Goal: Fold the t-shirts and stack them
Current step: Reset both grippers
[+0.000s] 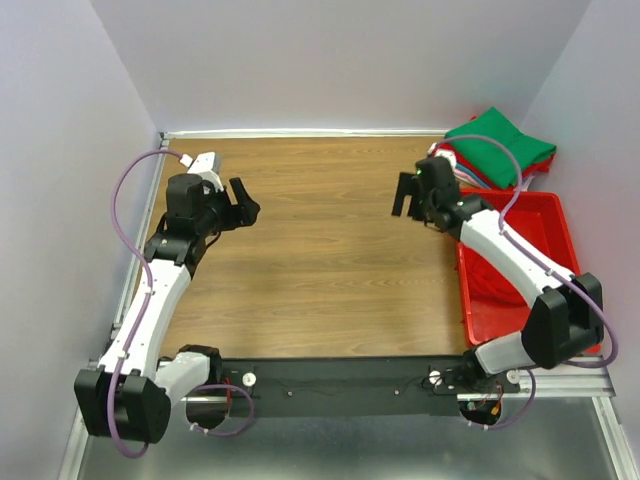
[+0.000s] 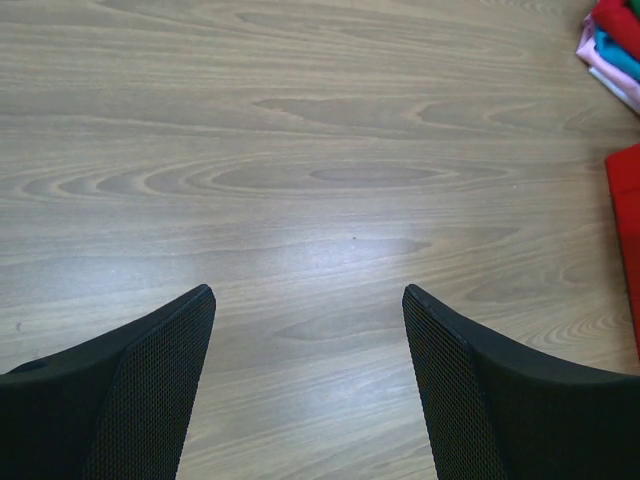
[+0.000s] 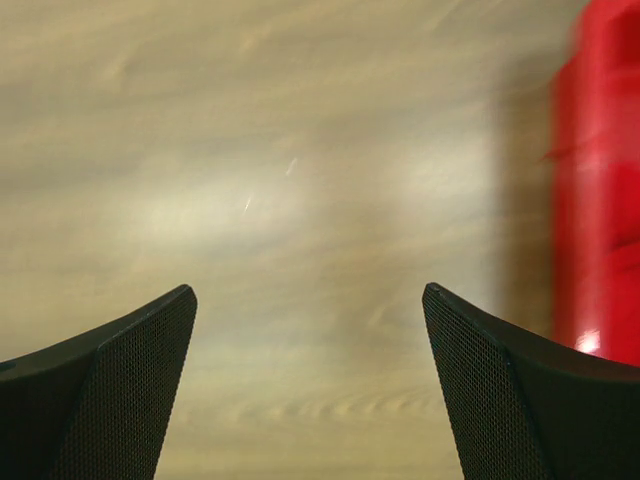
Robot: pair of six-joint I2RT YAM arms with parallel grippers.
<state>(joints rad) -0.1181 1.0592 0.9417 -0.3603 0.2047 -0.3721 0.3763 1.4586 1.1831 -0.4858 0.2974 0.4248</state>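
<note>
A stack of folded t-shirts [image 1: 492, 152] lies at the table's far right corner, a bright green one on top with red, pink and blue layers beneath. Its edge shows at the top right of the left wrist view as the t-shirts [image 2: 612, 45]. My left gripper [image 1: 245, 205] hovers over the left part of the table, open, with only bare wood between its fingers [image 2: 150, 385]. My right gripper [image 1: 408, 196] hangs open just left of the stack and the bin, nothing between its fingers [image 3: 500, 400].
A red plastic bin [image 1: 545, 245] stands along the right edge, under my right arm; its side shows as the bin [image 3: 600, 180] in the right wrist view. The wooden table [image 1: 320, 250] is walled at the back and both sides.
</note>
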